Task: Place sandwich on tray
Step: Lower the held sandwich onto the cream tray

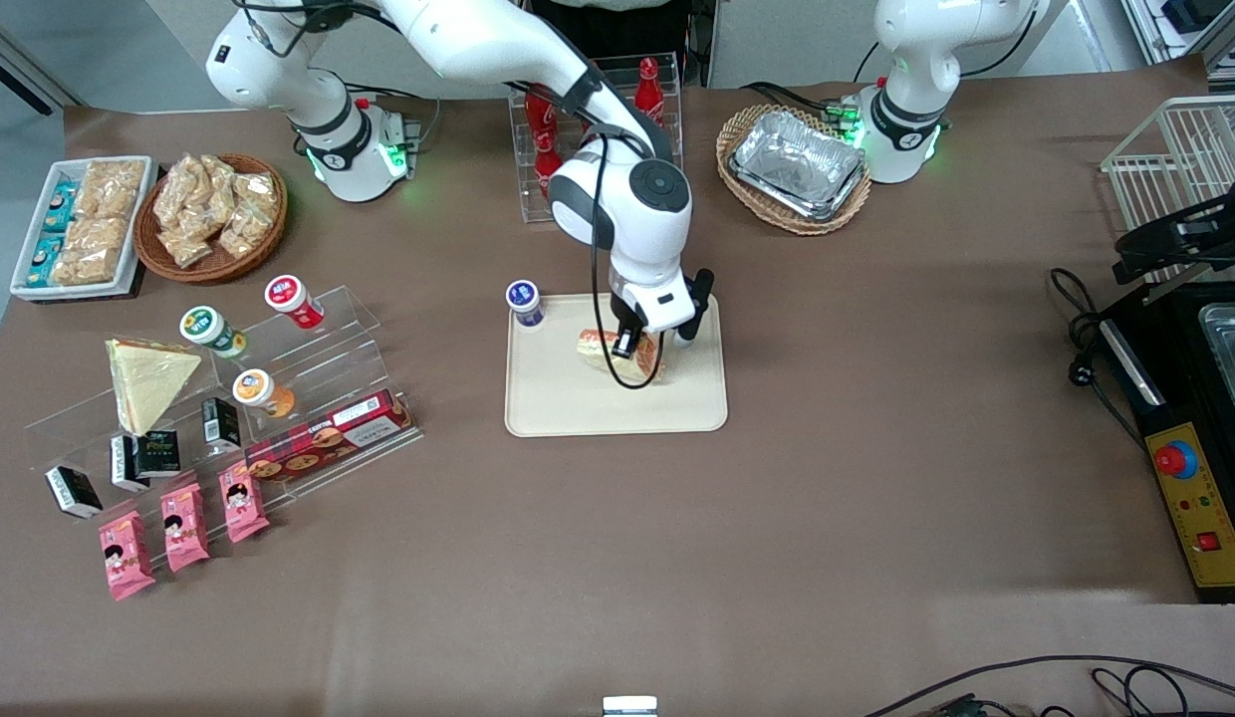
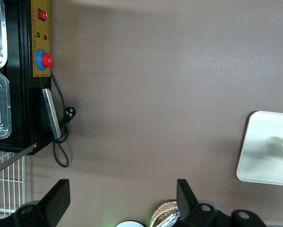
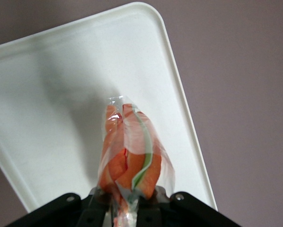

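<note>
While the gripper [image 1: 632, 344] grips the sandwich [image 3: 129, 151] by its wrapped edge above the tray [image 1: 548, 398], you see transport done; only lowering and release remain.

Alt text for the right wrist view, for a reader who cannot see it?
The claw is shut on the sandwich, its orange and green filling showing through clear wrap, held over the cream tray on the brown table.

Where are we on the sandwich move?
Pickup and carry look done: the gripper is over the tray, shut on the sandwich. In hand: the sandwich hangs above the tray. Left: lowering it if it is not yet down, then release and retreat.
</note>
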Available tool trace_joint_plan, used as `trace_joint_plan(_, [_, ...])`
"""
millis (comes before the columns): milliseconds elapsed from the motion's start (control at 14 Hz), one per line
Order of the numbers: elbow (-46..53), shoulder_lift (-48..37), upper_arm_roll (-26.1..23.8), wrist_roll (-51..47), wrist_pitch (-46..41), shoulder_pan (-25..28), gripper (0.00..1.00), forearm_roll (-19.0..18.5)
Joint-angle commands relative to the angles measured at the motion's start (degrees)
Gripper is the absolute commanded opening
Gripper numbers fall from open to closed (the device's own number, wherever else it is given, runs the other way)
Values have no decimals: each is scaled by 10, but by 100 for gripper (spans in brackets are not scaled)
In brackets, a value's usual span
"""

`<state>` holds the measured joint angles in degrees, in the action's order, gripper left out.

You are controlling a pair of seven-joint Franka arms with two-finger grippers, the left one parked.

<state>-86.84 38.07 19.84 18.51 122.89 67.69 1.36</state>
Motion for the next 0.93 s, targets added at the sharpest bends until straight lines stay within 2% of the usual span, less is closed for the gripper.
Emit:
trace_joint_plan(0, [10, 26, 10, 50, 35, 6, 7, 6])
trace_joint_plan(143, [10, 31, 10, 55, 41, 4, 8, 5])
trace_joint_plan(286, [10, 35, 11, 56, 43, -1, 13, 2])
trace_joint_plan(714, [9, 58, 12, 83, 82, -17, 13, 2])
trace_joint_plan(857, [9, 61, 12, 89, 87, -24, 17, 6])
